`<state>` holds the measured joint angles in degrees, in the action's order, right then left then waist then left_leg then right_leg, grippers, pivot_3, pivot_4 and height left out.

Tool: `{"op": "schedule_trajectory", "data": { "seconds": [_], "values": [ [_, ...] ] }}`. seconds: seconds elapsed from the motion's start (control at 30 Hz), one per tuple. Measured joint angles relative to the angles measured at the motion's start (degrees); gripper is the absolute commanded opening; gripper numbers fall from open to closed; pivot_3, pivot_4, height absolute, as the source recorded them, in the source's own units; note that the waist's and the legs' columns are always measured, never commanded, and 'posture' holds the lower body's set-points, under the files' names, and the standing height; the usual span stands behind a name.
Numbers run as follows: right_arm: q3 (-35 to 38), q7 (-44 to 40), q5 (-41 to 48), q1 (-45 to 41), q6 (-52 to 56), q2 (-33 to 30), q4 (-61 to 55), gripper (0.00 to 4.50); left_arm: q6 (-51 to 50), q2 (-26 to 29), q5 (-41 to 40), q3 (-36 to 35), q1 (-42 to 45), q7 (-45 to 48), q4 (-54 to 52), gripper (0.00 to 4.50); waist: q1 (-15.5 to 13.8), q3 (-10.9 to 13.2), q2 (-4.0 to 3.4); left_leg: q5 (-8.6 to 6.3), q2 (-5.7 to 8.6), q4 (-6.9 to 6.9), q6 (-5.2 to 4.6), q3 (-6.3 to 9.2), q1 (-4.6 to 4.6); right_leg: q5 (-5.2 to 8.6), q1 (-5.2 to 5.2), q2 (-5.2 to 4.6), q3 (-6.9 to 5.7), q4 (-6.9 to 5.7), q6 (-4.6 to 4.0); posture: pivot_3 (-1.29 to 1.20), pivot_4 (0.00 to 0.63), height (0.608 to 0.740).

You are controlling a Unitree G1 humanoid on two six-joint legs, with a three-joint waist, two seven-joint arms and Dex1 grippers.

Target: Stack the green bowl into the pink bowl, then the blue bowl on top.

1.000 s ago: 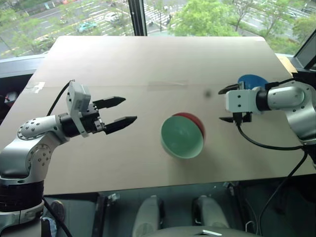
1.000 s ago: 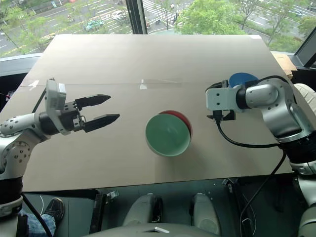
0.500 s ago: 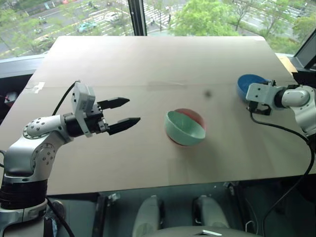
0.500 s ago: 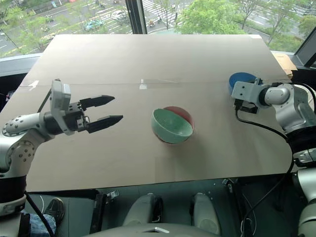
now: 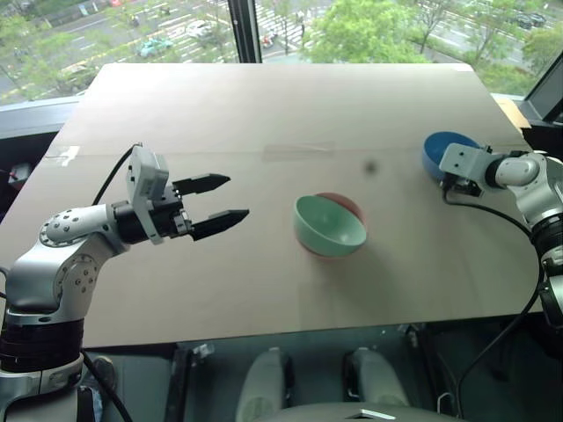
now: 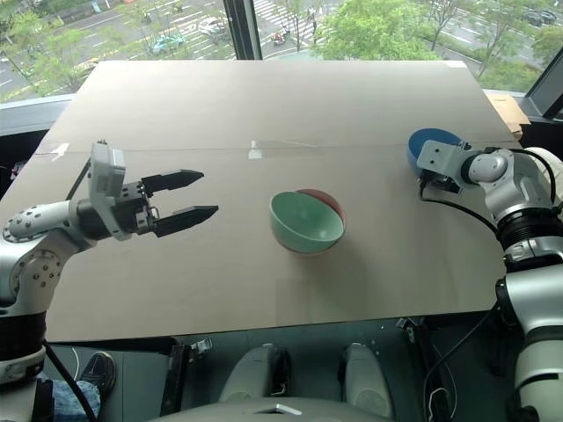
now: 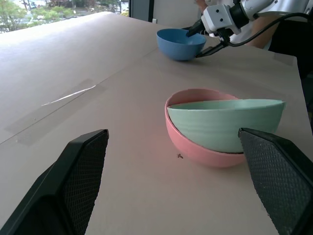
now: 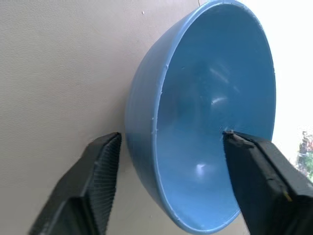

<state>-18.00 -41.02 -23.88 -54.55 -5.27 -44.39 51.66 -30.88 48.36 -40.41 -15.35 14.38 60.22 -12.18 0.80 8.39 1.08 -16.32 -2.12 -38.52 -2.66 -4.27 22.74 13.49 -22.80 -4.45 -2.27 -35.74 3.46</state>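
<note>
The green bowl [image 5: 330,224] sits nested in the pink bowl [image 5: 350,204] at the middle of the table, its rim tipped slightly. The blue bowl [image 5: 440,144] stands upright near the table's right edge. My right gripper [image 8: 171,138] is at the blue bowl [image 8: 210,122], open, with one finger outside the wall and the other inside, across the rim. There is a gap between the outer finger and the wall. My left gripper [image 5: 237,197] hovers open to the left of the stacked bowls [image 7: 220,132], pointing at them, with nothing between its fingers.
The tan table [image 5: 220,105] ends close behind and to the right of the blue bowl. A strip of clear tape [image 5: 299,151] lies flat on it behind the stack. Windows rise beyond the far edge.
My right gripper swung away from the stack, out to the right, and came down over the blue bowl's rim. The green bowl, tilted a second ago, has settled into the pink one.
</note>
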Motion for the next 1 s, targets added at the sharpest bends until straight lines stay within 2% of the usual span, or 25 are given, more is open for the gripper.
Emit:
{"op": "schedule_trajectory", "data": {
  "seconds": [0.1,0.17,0.47,0.6,0.73,0.87,1.0],
  "values": [
    [0.0,0.1,-0.2,-0.1,-0.6,0.5,1.3,0.75,0.0,0.0,0.0,0.0,0.0,0.0,0.0,4.5,0.1,0.0,-0.01,0.0,0.0,0.01,0.0,-0.01,0.0,0.0,0.0,0.0,0.0,-0.01,0.0,0.0,0.15,0.738],
    [0.0,0.1,-0.2,-0.1,-1.4,0.6,1.7,0.05,0.0,0.0,0.0,0.0,0.0,0.0,0.0,4.5,0.1,0.0,-0.06,0.0,0.0,0.0,0.0,-0.01,0.0,0.0,0.0,0.0,0.0,0.0,0.0,0.0,0.15,0.738],
    [0.0,-0.4,-0.3,-0.3,-2.5,0.6,1.9,0.05,0.0,0.0,0.2,0.0,0.0,0.0,0.0,4.5,0.1,0.0,-0.07,0.0,0.0,0.01,0.0,0.0,0.0,0.0,0.0,0.0,0.0,-0.02,0.0,0.0,0.15,0.738],
    [0.6,-2.5,0.5,0.3,-1.9,0.5,-3.0,0.05,0.0,0.0,0.3,0.0,0.0,0.1,0.0,4.5,0.2,0.1,-0.09,0.0,-0.01,0.0,0.0,0.02,-0.01,0.0,0.0,0.01,0.0,-0.05,0.01,0.0,0.15,0.738],
    [1.8,-6.9,3.7,4.3,0.9,0.4,-15.0,0.05,0.0,0.0,0.4,0.1,0.2,0.4,0.1,4.5,0.0,0.1,-0.1,0.0,-0.01,0.02,0.0,0.05,0.02,-0.01,0.0,0.0,-0.02,-0.07,0.01,0.0,0.15,0.738],
    [2.9,-13.6,8.5,10.1,9.3,0.4,-34.1,0.05,0.2,0.0,0.4,0.1,0.4,0.9,0.3,4.5,-0.1,0.1,-0.11,0.0,-0.01,0.0,0.0,0.09,0.05,-0.01,0.01,0.0,-0.05,-0.08,0.02,0.0,0.15,0.738],
    [3.4,-18.2,12.1,12.4,15.7,0.3,-46.3,0.05,0.4,0.0,0.5,0.1,0.9,1.0,0.4,4.5,-0.2,0.1,-0.1,0.0,-0.01,-0.02,0.0,0.12,0.04,-0.01,0.01,0.01,-0.06,-0.08,0.02,0.0,0.15,0.738]
  ]
}}
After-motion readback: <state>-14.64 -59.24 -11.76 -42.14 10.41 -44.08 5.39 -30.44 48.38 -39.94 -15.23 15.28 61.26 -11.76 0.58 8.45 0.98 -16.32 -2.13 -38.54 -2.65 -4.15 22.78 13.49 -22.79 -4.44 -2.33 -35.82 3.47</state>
